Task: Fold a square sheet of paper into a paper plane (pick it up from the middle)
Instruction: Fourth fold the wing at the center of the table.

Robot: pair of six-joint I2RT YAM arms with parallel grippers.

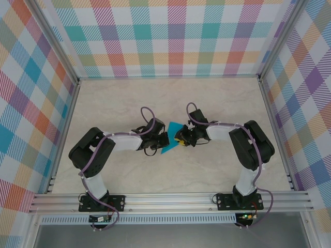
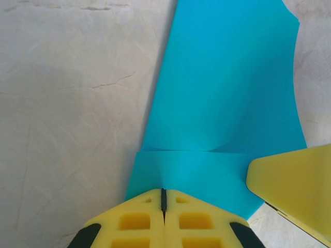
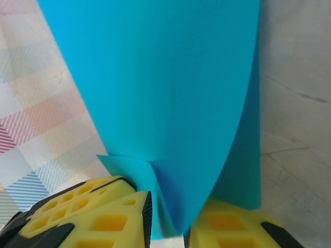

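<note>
The square sheet of paper (image 1: 171, 138) is teal-blue and lies folded between the two grippers at mid-table. My left gripper (image 1: 164, 140) is shut at the sheet's left edge (image 2: 222, 93), its yellow tips (image 2: 163, 192) pressed together over a creased flap. My right gripper (image 1: 180, 139) faces it from the right. In the right wrist view its jaws (image 3: 166, 227) stand a narrow gap apart, with a curved bend of the sheet (image 3: 165, 77) between them. One right finger (image 2: 295, 186) shows beside the flap.
The pale marbled table top (image 1: 155, 103) lies under the paper. Plaid walls (image 1: 176, 36) close in the back and both sides. An aluminium rail (image 1: 170, 199) with the two arm bases runs along the near edge.
</note>
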